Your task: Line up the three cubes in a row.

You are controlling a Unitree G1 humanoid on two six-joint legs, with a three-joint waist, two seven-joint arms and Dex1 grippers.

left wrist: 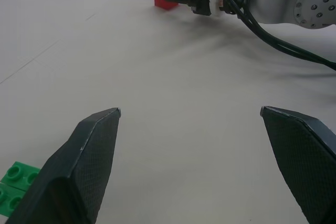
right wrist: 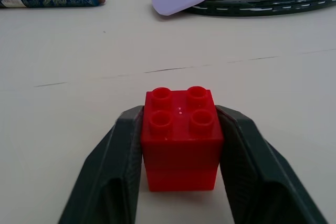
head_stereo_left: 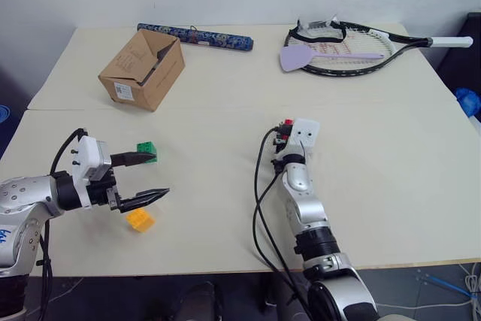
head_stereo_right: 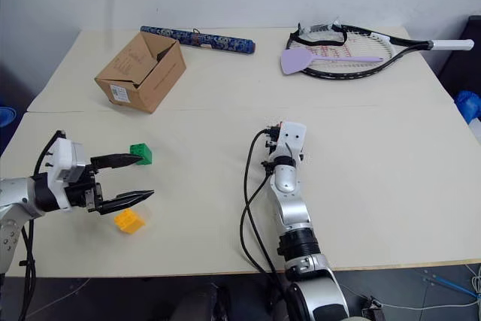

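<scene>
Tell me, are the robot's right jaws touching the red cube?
Touching. The right wrist view shows the right gripper with both jaws pressed flat against the red cube's sides.

— What do the robot's arms look like?
— Shiny silver, with black rings and white boxes at the wrists.
— And the grippers?
— The left gripper (head_stereo_left: 143, 178) has two pointy black fingers. Black cables loop beside both arms.

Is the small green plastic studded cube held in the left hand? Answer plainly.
No. The left hand is open, with the green cube resting on the table beside it.
</scene>
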